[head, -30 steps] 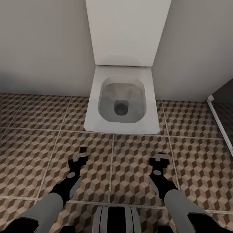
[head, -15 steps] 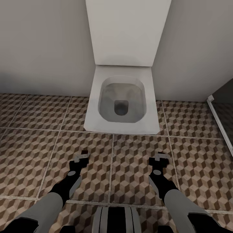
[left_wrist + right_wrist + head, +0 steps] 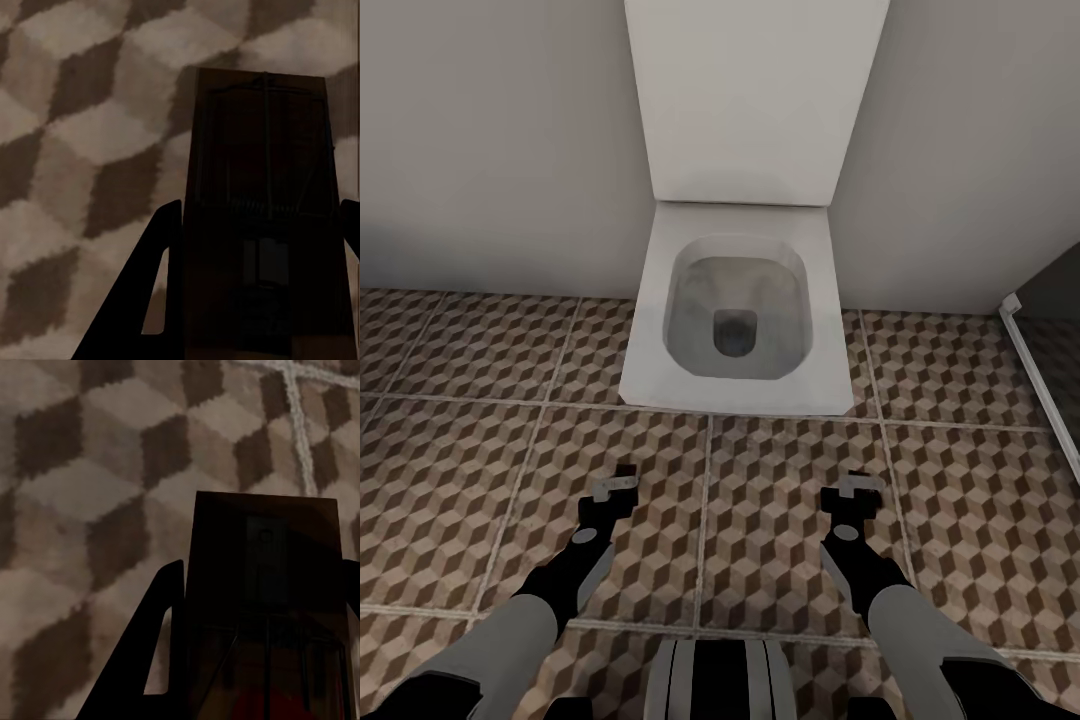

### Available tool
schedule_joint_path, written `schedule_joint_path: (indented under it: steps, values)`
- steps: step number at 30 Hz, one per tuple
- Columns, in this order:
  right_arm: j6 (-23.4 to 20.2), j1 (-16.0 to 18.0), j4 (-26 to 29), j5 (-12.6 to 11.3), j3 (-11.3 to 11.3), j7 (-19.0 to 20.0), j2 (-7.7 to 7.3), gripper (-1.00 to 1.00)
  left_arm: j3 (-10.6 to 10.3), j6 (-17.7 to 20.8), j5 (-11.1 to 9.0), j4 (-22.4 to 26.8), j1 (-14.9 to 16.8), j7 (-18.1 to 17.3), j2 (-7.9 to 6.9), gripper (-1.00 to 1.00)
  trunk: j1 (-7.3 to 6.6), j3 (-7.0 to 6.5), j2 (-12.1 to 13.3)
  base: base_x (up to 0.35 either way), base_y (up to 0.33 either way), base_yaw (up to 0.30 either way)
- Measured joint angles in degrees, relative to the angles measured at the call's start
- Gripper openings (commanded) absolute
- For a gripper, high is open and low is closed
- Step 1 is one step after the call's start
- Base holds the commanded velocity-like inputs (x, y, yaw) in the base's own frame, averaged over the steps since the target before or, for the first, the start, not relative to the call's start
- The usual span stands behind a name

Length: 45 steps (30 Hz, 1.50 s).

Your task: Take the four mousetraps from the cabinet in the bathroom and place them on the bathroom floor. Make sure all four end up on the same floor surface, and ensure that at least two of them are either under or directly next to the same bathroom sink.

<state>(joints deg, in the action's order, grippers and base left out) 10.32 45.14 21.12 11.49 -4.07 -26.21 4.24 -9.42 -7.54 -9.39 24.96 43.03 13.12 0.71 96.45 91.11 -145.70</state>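
Head view unchanged in framing over the last second: toilet (image 3: 740,310) dead ahead against the wall, base apparently parked. Only small change is at the left hand (image 3: 616,487), which has crept slightly inward and a little back and its dark tip reads a touch different; right hand (image 3: 857,492) looks the same as before. So no real progress in this second, more a settling of the arms.

Left wrist view: a mousetrap (image 3: 262,217) sits between the two dark fingers (image 3: 154,292), board upright along the hand's axis, wire and spring visible, so left hand pinching a trap. Right wrist view: second mousetrap (image 3: 264,615) likewise between the fingers (image 3: 154,652), red spot low in frame, so right hand pinching a trap too. Both hang above the bathroom floor (image 3: 760,480), not resting on it.

Judgement: two traps in transit; neither set down. No sink here, only the toilet, so this spot would not serve the sink condition.

Room to move: open tile to left and right of the toilet. Toilet's front edge lies just ahead of both hands. A white rail (image 3: 1040,380) runs along the floor at far right, bounding that side. Wall close behind the toilet
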Motion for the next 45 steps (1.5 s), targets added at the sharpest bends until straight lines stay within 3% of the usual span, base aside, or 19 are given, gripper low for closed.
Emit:
schedule_joint_path:
  steps: [13,23,33,45]
  values:
    - [-1.3,0.0,0.0,0.2,0.0,-0.3,0.09,-1.00,-0.1,0.5,-0.1,0.1,0.0,-0.2,0.26,-1.00,0.00,0.00,0.0,0.000,0.000,0.000]
    - [-1.1,0.0,0.0,-0.1,-0.2,-0.7,0.07,-1.00,0.3,0.8,-0.5,-0.2,0.0,2.2,2.58,-1.00,0.00,0.00,0.0,0.000,0.000,0.000]
    - [-1.1,0.0,0.0,-0.2,-0.2,-0.5,0.04,-1.00,0.4,0.7,-0.6,-0.3,0.0,3.0,2.79,-1.00,0.00,0.00,0.0,0.000,0.000,0.000]
    - [-0.9,0.0,0.0,-0.4,-0.2,-0.3,0.01,-1.00,0.2,0.7,-0.7,-0.3,0.0,2.7,2.68,-1.00,0.31,2.65,-0.2,0.000,0.000,0.000]
